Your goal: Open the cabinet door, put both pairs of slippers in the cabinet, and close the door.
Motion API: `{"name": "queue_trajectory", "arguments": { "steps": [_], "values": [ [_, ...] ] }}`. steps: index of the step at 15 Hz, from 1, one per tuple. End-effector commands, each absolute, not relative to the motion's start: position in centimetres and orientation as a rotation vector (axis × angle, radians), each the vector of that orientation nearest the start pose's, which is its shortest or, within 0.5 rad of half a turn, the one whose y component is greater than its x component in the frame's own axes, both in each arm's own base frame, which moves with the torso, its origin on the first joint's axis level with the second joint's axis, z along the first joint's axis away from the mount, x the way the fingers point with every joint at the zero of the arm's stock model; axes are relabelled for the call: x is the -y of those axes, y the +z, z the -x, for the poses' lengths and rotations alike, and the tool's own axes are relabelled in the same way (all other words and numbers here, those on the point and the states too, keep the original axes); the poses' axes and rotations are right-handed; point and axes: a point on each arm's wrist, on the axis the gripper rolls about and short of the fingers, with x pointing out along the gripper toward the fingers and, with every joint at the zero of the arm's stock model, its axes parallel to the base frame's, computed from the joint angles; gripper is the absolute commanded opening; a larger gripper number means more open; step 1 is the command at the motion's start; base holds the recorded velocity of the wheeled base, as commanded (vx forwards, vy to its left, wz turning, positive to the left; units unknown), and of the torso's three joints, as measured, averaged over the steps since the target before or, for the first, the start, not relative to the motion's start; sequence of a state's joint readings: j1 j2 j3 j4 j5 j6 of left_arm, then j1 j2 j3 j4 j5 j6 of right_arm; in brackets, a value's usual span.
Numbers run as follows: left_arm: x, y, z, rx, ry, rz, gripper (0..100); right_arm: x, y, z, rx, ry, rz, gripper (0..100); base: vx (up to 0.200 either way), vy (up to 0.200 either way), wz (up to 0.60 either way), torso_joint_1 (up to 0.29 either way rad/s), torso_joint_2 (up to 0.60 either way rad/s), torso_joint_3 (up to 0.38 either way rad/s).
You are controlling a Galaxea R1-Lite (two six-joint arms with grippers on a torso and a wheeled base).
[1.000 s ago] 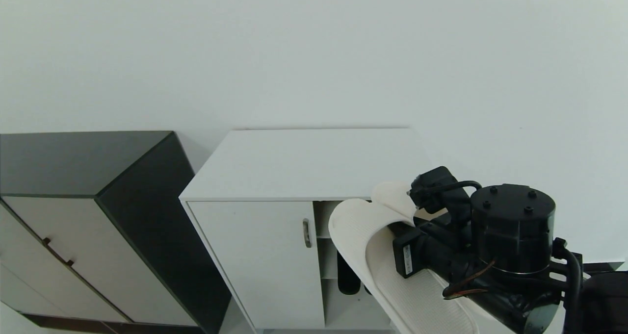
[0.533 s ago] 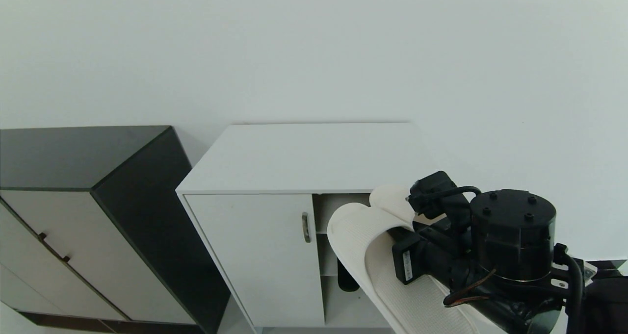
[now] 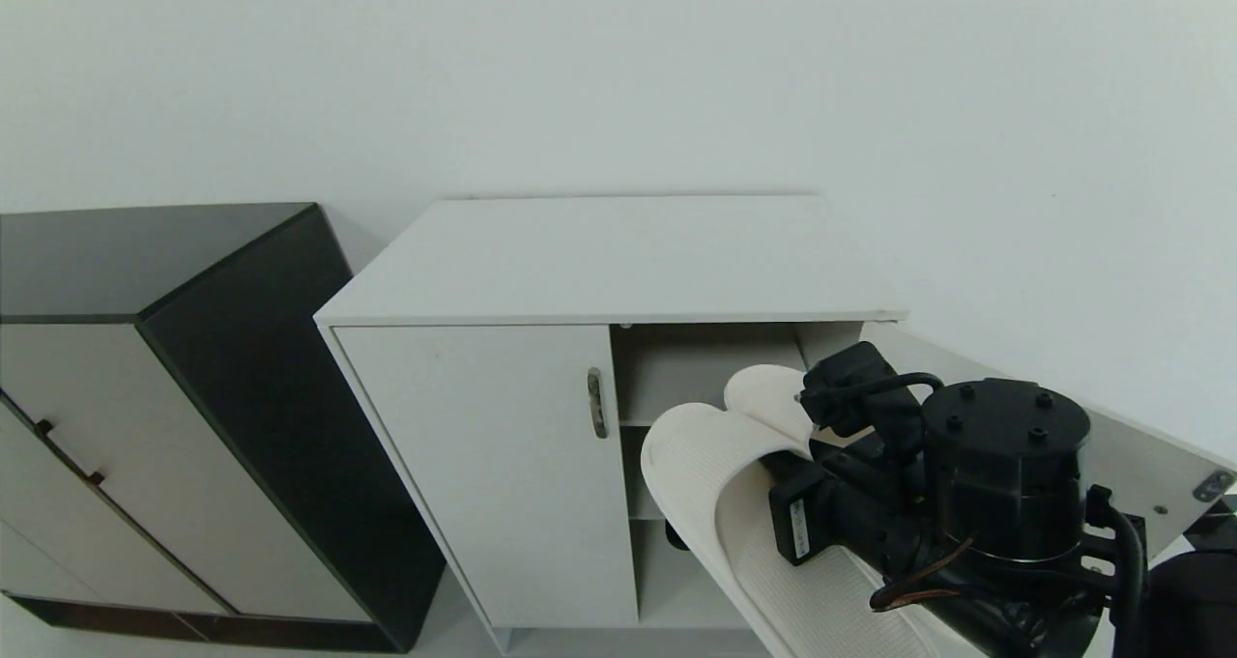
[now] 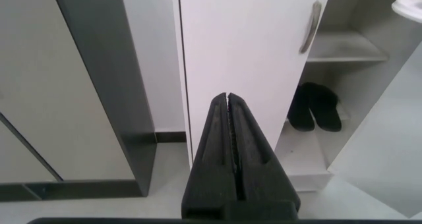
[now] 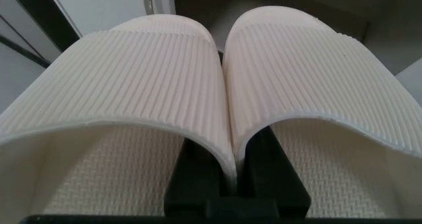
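I'm on the second pair. The right gripper (image 5: pixel 232 174) is clamped on the white slippers (image 3: pixel 691 455), pinching their two inner edges together so that they hang as one bundle, toes toward the cabinet (image 3: pixel 618 252). The right-hand door (image 3: pixel 1150 465) is swung wide, and the left-hand door (image 3: pixel 483 465) is closed, its handle (image 3: pixel 593 402) by the centre line. The black slippers (image 4: pixel 315 107) already sit low in the open half, under a shelf (image 4: pixel 343 49), so I judge one pair done and the opening step finished.

The white pair is in front of the opening, toes roughly level with the upper shelves, and I can't tell from here whether they have crossed the cabinet's front edge. The left gripper (image 4: pixel 228 102) is closed on nothing and hangs low before the closed door, beside the dark cabinet (image 3: pixel 242 368).

Next I need to carry the bundle in over a free shelf (the soles are broad, so I'll mind the centre post and the open door), let go, back out, and then swing the door shut.

Compared with a second ago the whole head picture has shifted, so the camera has moved, not the furniture. More of the cabinet's inside and the open door now show. Against the cabinet, the slippers sit lower than before: they overlapped its top edge then, and now lie below it.
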State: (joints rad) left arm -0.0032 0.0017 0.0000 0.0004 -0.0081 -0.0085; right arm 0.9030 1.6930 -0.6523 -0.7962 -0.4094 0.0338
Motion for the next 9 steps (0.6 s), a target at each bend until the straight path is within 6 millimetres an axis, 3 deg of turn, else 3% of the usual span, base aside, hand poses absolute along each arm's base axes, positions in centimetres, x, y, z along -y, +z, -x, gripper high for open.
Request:
{"name": "queue_trajectory", "arguments": {
  "steps": [1,9],
  "values": [
    [0.01,7.55,2.27,-0.002,-0.011,0.009,0,-22.14,15.85,-18.59,-0.209,0.488,0.122,0,0.000,0.000,0.00,-0.203,0.52,0.310],
    [0.01,7.55,2.27,-0.002,-0.011,0.011,0,-22.27,15.36,-18.68,-0.214,0.487,0.126,0,0.000,0.000,0.00,-0.178,0.50,0.320]
  ]
}}
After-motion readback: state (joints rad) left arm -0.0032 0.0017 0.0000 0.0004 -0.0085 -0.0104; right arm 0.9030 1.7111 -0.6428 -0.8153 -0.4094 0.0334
